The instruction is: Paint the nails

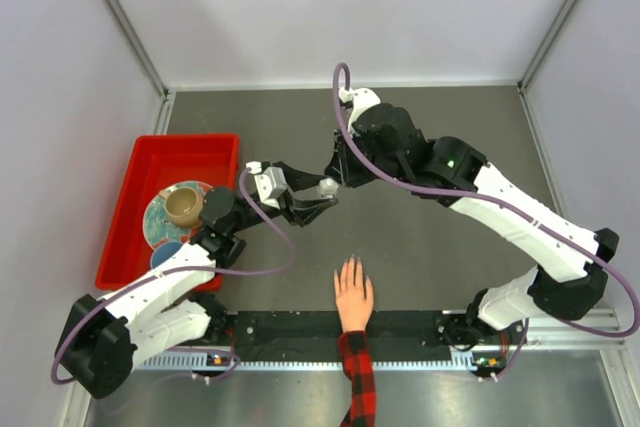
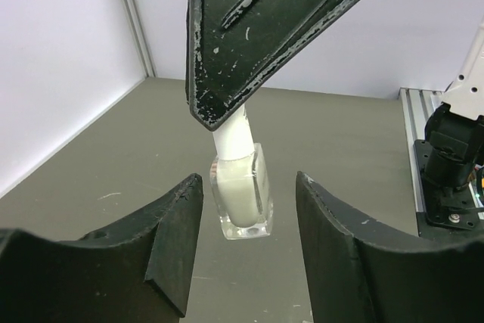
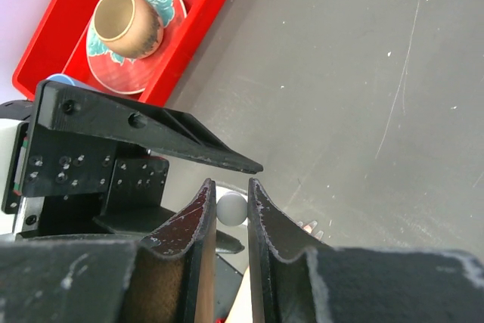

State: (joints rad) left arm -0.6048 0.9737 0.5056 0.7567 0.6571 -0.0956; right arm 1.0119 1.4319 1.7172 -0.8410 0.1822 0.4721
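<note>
Arms angled inward, right gripper [image 1: 328,188] clamped on white cap [image 3: 231,208] of glass bottle [image 2: 243,203], left gripper [image 1: 309,209] spread wide flanking bottle, clearance shown only by left wrist view, human hand [image 1: 353,295] laid flat.

The tray [image 1: 170,157] is bright red. Its plate [image 3: 166,1] shows a teal pattern on red, and the cup [image 3: 125,20] is brown. The bottle [image 2: 242,202] is clear glass with milky white polish; its cap [image 2: 234,138] is white. The sleeve [image 1: 357,377] is red-and-black plaid, the hand [image 1: 353,294] light-skinned, the table [image 1: 450,127] dark grey.
</note>
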